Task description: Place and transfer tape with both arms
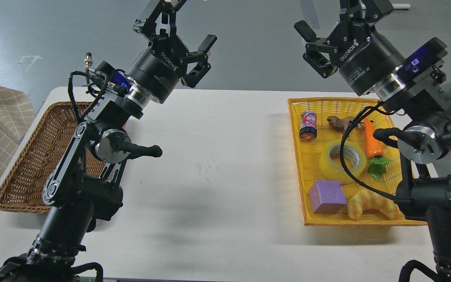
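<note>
Yellowish tape [342,161] lies in the yellow tray [303,188], well below both wide-spread, empty grippers [188,31] [327,35]

My view: table [217,164] ahead | wicker basket [26,172] at its left edge, behind my left arm [92,156] | tray [300,164] at right, beside my right arm [425,156] | in tray: tape [329,164] central, can [308,125] behind it, cube [327,196] in front, croissant [370,203] right of cube, carrot [372,149] right of tape.

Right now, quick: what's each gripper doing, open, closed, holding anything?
Left gripper: open, empty, raised above the table.
Right gripper: open, empty, raised above the yellow basket; the tape lies in it, untouched.
</note>
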Robot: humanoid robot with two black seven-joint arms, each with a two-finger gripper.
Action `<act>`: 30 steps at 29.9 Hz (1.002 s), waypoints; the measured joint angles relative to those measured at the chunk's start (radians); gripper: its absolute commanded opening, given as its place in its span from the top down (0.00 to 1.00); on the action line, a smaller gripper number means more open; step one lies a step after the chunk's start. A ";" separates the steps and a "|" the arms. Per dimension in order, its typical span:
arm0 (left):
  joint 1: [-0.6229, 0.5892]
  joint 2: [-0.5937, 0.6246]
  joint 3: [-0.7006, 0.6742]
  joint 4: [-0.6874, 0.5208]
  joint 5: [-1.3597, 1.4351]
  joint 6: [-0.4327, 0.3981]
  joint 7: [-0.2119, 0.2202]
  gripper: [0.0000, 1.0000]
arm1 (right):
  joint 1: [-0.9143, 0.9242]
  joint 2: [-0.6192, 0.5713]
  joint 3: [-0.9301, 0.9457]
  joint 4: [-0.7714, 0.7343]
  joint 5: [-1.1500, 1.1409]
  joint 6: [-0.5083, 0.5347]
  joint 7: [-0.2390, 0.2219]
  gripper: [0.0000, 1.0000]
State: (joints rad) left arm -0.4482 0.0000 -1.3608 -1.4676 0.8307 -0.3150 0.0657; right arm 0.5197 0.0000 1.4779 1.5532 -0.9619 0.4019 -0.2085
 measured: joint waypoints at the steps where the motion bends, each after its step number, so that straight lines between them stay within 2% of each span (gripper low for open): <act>1: 0.000 0.000 0.001 0.000 0.000 -0.002 0.000 0.02 | 0.000 0.000 0.000 0.000 0.000 0.000 0.000 0.00; 30: -0.008 0.000 0.005 0.038 0.015 -0.008 -0.011 0.02 | -0.020 0.000 -0.003 0.039 0.000 0.000 0.000 0.00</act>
State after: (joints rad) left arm -0.4557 0.0000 -1.3555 -1.4299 0.8456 -0.3233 0.0552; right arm 0.4995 0.0000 1.4750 1.5922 -0.9622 0.4019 -0.2085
